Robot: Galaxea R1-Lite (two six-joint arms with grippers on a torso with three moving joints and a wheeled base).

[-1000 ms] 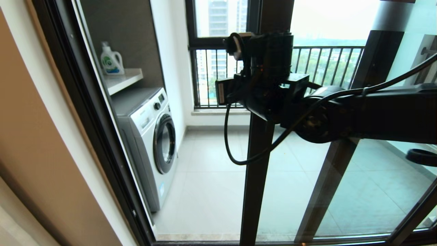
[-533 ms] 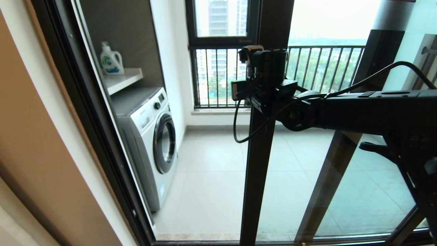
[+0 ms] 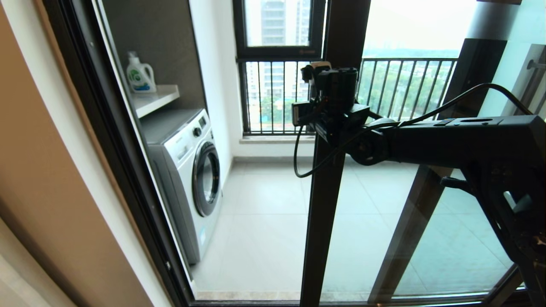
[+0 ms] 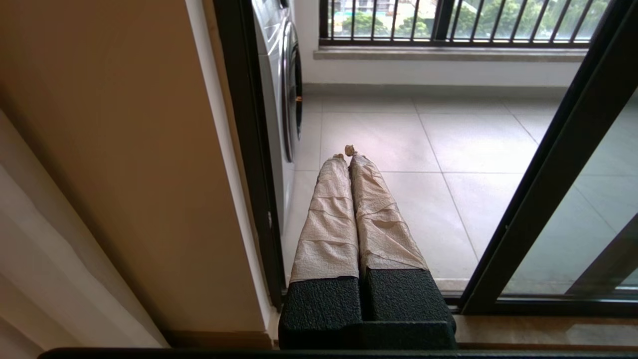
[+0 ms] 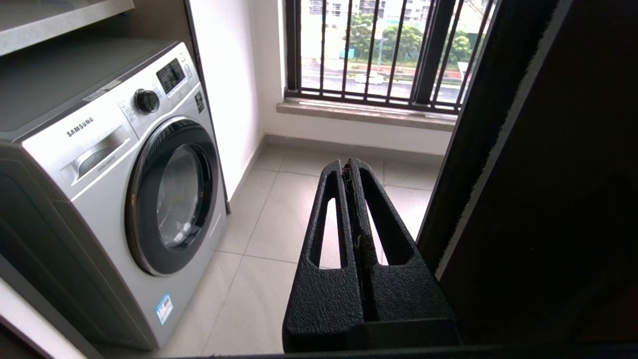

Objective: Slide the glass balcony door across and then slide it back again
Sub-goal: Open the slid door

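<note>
The glass balcony door stands partly slid to the right, its dark brown upright edge in the middle of the head view and the doorway free to its left. My right arm reaches in from the right, its wrist in front of that edge at about chest height. The right gripper is shut on nothing and lies just beside the door's edge, on the doorway side. Low at the threshold, my left gripper points out onto the balcony floor, its paper-wrapped fingers shut and empty. The door's bar handle shows at the upper right edge of the head view.
A silver washing machine stands left of the doorway under a shelf with a detergent bottle. The outer window with black railing bars closes the far side. A second dark upright shows behind the glass. A tan wall borders the left.
My right arm has stretched farther forward, so its wrist now sits smaller and slightly lower against the door's edge. The door's edge has not visibly shifted.
</note>
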